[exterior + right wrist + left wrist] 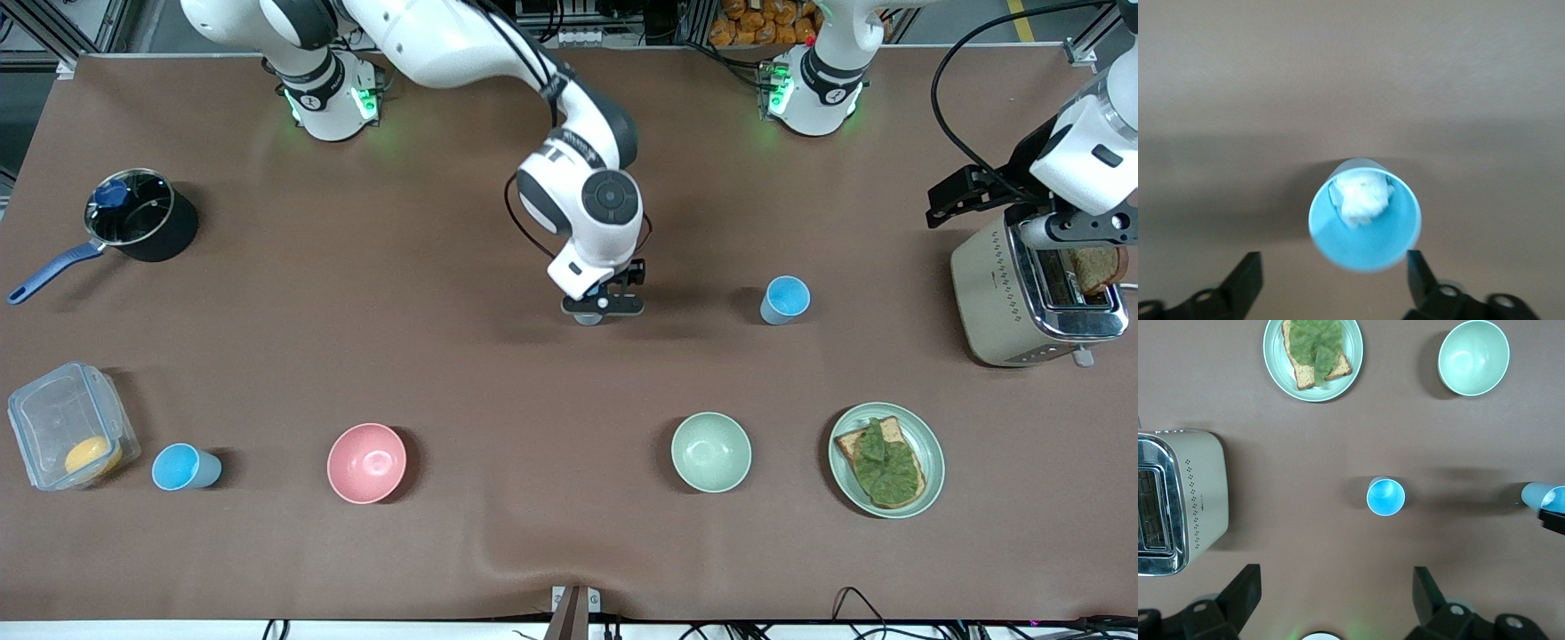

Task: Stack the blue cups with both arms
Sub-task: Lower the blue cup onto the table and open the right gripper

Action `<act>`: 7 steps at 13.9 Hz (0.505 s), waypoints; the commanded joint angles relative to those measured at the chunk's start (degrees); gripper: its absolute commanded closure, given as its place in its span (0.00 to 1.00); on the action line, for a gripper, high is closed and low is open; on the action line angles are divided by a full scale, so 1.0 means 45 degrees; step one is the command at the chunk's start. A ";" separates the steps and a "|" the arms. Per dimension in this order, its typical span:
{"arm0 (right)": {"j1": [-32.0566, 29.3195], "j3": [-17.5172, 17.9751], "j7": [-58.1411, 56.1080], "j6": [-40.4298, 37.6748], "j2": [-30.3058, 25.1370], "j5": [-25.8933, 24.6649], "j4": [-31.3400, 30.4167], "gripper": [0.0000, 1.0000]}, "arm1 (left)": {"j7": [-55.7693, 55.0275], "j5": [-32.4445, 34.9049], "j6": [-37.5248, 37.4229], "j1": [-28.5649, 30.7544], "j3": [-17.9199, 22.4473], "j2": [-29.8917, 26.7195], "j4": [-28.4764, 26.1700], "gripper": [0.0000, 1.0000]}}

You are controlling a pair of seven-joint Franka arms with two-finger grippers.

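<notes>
Three blue cups stand upright on the brown table. One [785, 300] stands mid-table toward the left arm's end and also shows in the left wrist view [1385, 497]. Another [184, 467] stands beside the clear box at the right arm's end. The third [1365, 213], with a white patch at its bottom, sits under my right gripper [603, 304], mostly hidden in the front view [587, 318]. My right gripper [1333, 270] is open, its fingers above that cup's rim. My left gripper [1080, 229] is open and empty [1336, 587], high over the toaster end.
A pink bowl [366, 462], a pale green bowl [710, 452] and a plate [929, 453] with toast and lettuce line the near side. A toaster [996, 293] holds bread at the left arm's end. A black pot [164, 231] and a clear box [53, 418] are at the right arm's end.
</notes>
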 commanded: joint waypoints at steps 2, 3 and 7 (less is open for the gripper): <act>-0.0179 -0.1411 0.0232 -0.1254 -0.2400 0.0119 -0.0624 0.00 | -0.0363 0.0138 -0.0205 -0.0039 -0.0083 -0.0134 0.0080 0.00; -0.0334 -0.2035 0.0155 -0.1722 -0.2830 0.0099 -0.0761 0.00 | -0.0363 0.0158 -0.0205 -0.0058 -0.0083 -0.0134 0.0080 0.00; -0.1621 -0.3328 -0.2181 -0.2178 -0.4841 -0.0348 -0.2865 0.00 | -0.0402 0.0138 -0.0205 -0.0059 -0.0297 -0.0153 0.0080 0.00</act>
